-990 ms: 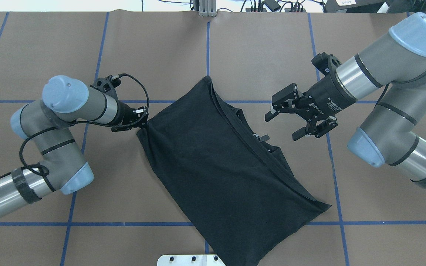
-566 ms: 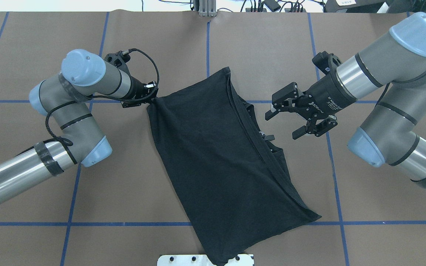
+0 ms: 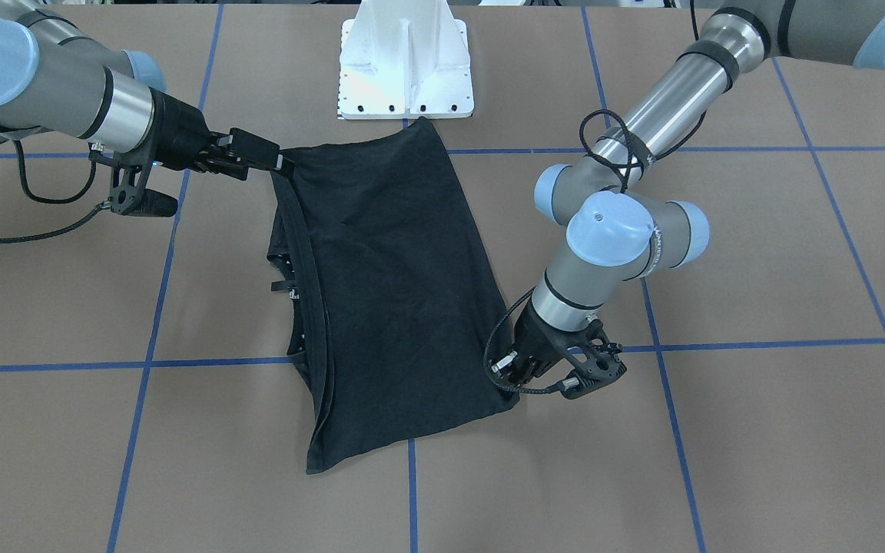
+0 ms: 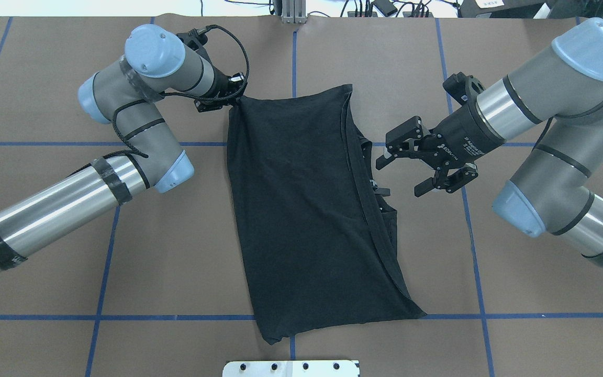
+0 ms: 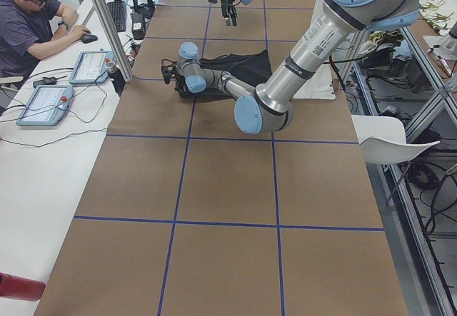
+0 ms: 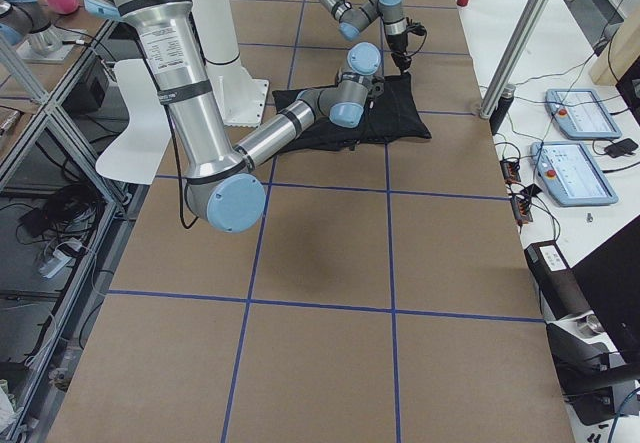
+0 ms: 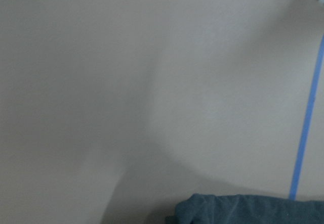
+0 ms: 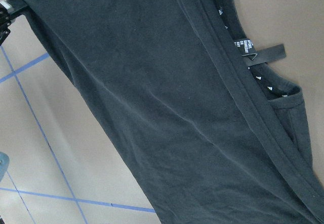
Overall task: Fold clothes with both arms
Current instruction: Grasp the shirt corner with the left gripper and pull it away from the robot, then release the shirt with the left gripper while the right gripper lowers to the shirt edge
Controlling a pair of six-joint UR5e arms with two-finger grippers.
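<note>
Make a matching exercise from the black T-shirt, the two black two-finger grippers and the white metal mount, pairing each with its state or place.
Things:
1. black folded T-shirt
2. left black two-finger gripper
3. right black two-finger gripper
4. white metal pedestal mount

States or places:
A. open, beside the shirt
B. shut on a shirt corner
C. at the table edge by the robot
D. lying on the brown table

Pairs: 1-D, 2-B, 3-A, 4-C

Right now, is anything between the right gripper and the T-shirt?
Nothing visible. The open right gripper faces the collar edge of the black T-shirt, with only bare brown table covering between them. The left gripper holds the opposite far corner.
</note>
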